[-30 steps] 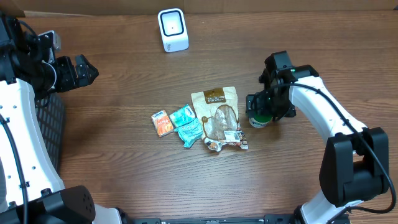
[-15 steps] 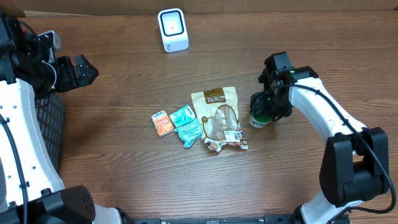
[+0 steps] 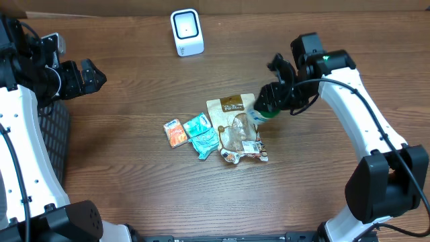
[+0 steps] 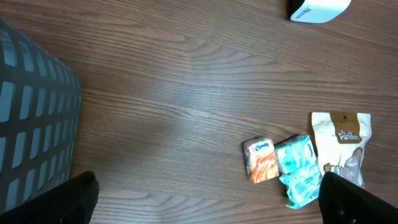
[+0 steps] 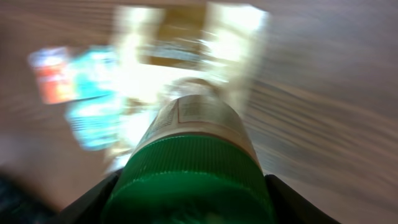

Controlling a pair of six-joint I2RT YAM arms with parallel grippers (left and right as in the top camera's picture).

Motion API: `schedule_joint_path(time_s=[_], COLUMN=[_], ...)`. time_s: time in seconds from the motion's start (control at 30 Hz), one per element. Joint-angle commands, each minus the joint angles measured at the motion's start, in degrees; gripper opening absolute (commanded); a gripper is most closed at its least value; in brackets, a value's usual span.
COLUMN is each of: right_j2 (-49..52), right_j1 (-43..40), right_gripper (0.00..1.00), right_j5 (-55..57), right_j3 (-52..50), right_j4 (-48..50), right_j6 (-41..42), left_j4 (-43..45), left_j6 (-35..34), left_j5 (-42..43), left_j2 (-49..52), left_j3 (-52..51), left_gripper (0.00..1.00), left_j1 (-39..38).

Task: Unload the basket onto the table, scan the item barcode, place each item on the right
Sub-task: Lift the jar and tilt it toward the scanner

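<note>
1. A brown wood-grain table (image 3: 134, 181) carried everything.
2. A dark mesh basket (image 3: 57, 134) stood at its left edge.
3. The left gripper (image 3: 91, 75) hung nearby, fingers spread, empty.
4. The right gripper (image 3: 274, 98) pinched a green-capped plastic bottle (image 5: 198, 134), tilted over a beige snack pouch (image 3: 232, 128).

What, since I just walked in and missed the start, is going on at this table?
The right gripper is clamped on a green-capped bottle, holding it tilted over the top corner of the snack pouch. The white scanner stands at the far side of the table, and the bottle is not in front of it yet. The left gripper hangs open near the basket, holding nothing. A teal packet and an orange packet lie beside the pouch.
</note>
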Motion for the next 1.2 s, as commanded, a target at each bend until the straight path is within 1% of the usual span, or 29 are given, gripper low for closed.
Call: schedule_joint_path(time_s=[0.0, 0.07, 0.17, 0.27, 0.43, 0.57, 1.17], right_j2=[-0.2, -0.2, -0.2, -0.2, -0.2, -0.2, -0.52], right_j1=[0.11, 0.11, 0.11, 0.09, -0.33, -0.39, -0.39], right_gripper=[0.61, 0.61, 0.61, 0.62, 0.61, 0.61, 0.61], right_j5=[-20.96, -28.52, -36.26, -41.22, -46.31, -46.88, -47.1], right_j3=[3.06, 3.15, 3.15, 3.32, 4.24, 4.87, 4.9], right_j4=[-0.33, -0.26, -0.13, 0.5, 0.68, 0.72, -1.03], right_j6=[-12.02, -16.28, -20.0, -20.02, -19.08, -16.31, -15.65], left_j4=[0.09, 0.09, 0.09, 0.09, 0.09, 0.09, 0.09], left_j6=[1.33, 1.33, 1.33, 1.33, 1.33, 1.33, 1.33], left_j5=[0.24, 0.24, 0.24, 0.24, 0.24, 0.24, 0.24], left_j2=[-0.11, -0.11, -0.11, -0.11, -0.11, -0.11, -0.11], left_j3=[0.5, 0.5, 0.5, 0.5, 0.5, 0.5, 0.5], left_gripper=[0.99, 1.0, 0.99, 0.99, 1.0, 0.99, 0.99], left_j1=[-0.28, -0.28, -0.28, -0.28, -0.28, -0.28, -0.28])
